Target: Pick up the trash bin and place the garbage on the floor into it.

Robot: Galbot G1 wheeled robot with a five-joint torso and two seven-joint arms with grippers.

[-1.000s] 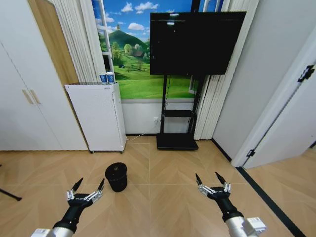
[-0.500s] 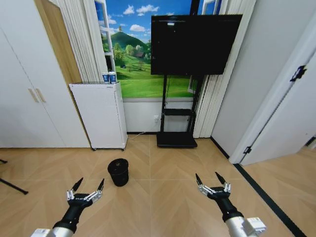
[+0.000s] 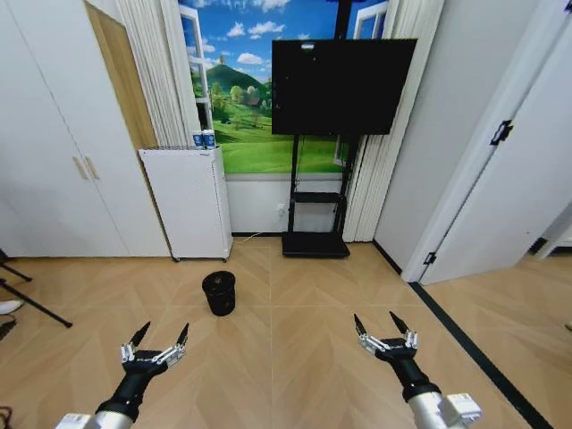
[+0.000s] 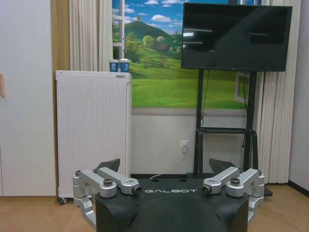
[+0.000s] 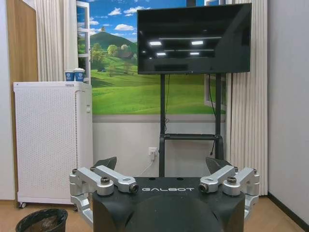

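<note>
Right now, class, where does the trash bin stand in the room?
In the head view the trash bin stands on the floor left of centre, before the white perforated appliance, ahead of the open left gripper.

Two cups top the white appliance beside the television.
</note>
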